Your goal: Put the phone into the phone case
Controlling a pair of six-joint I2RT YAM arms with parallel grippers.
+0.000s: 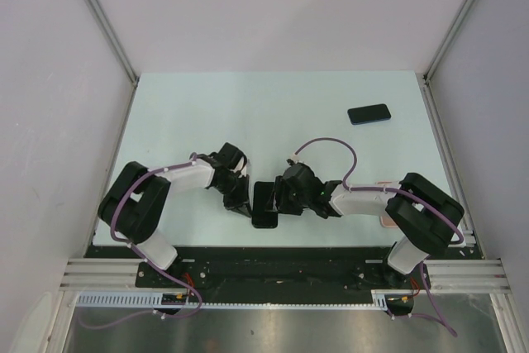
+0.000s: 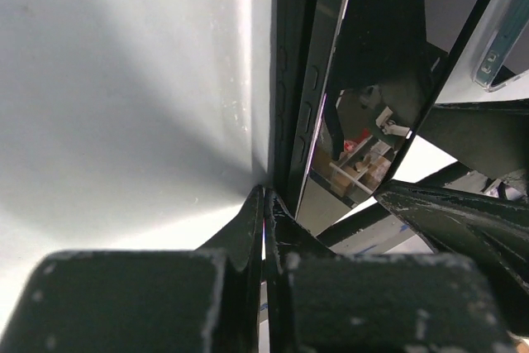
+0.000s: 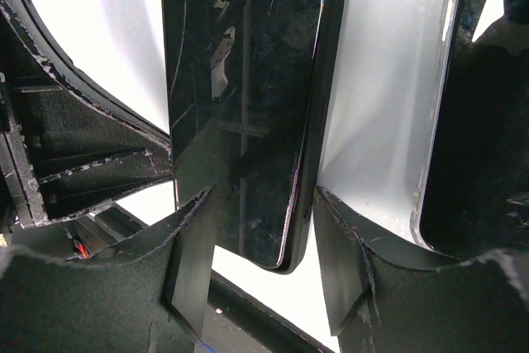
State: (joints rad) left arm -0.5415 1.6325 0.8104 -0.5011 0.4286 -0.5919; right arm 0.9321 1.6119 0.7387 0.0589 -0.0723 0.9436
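The phone [image 3: 240,80], glossy and dark, lies face up inside the black phone case [image 3: 331,64] on the table near the front edge [image 1: 264,204]. My right gripper [image 3: 263,192] straddles its near end, one finger against each long side, part open; from above it comes in from the right [image 1: 278,200]. My left gripper [image 2: 264,192] is shut with nothing between its fingers. Its tips rest on the table against the case's left side wall [image 2: 285,80], which carries the button bumps. From above, the left gripper [image 1: 246,207] sits just left of the case.
A second dark phone-shaped slab [image 1: 369,113] lies flat at the far right of the pale table [image 1: 248,113]. A glossy dark slab with a silvery rim [image 3: 471,121] stands close on the right in the right wrist view. Enclosure walls bound both sides.
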